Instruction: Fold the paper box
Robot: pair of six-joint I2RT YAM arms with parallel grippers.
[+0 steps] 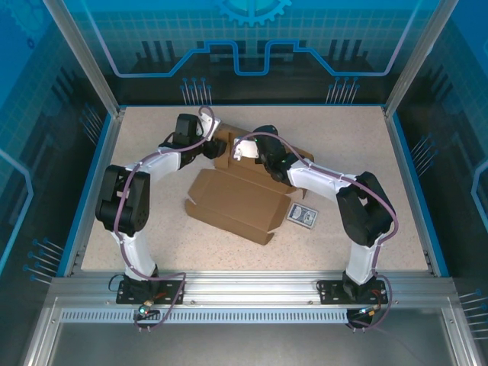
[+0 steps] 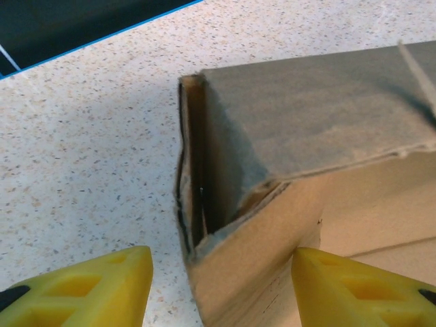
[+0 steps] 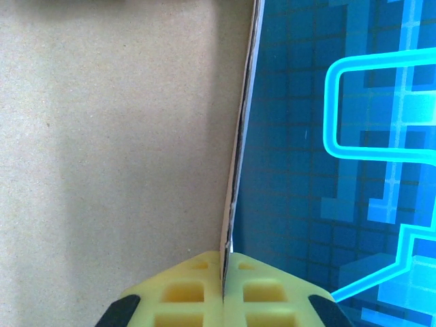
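The brown paper box (image 1: 232,206) lies mid-table, its near panel flat and its far part raised between the two grippers. My left gripper (image 1: 216,149) is at the raised left end. In the left wrist view its yellow fingers (image 2: 102,289) straddle a folded corner of the paper box (image 2: 306,109). The left gripper (image 2: 221,272) is open: its right finger is against the cardboard and its left finger stands apart over the table. My right gripper (image 1: 245,150) is shut on a thin upright panel edge of the box (image 3: 116,136), pinched between the tips of the right gripper (image 3: 225,255).
A small blue-and-white patterned card (image 1: 302,214) lies on the speckled table (image 1: 152,137) just right of the box, near the right forearm. Blue-edged walls enclose the table on the far, left and right sides.
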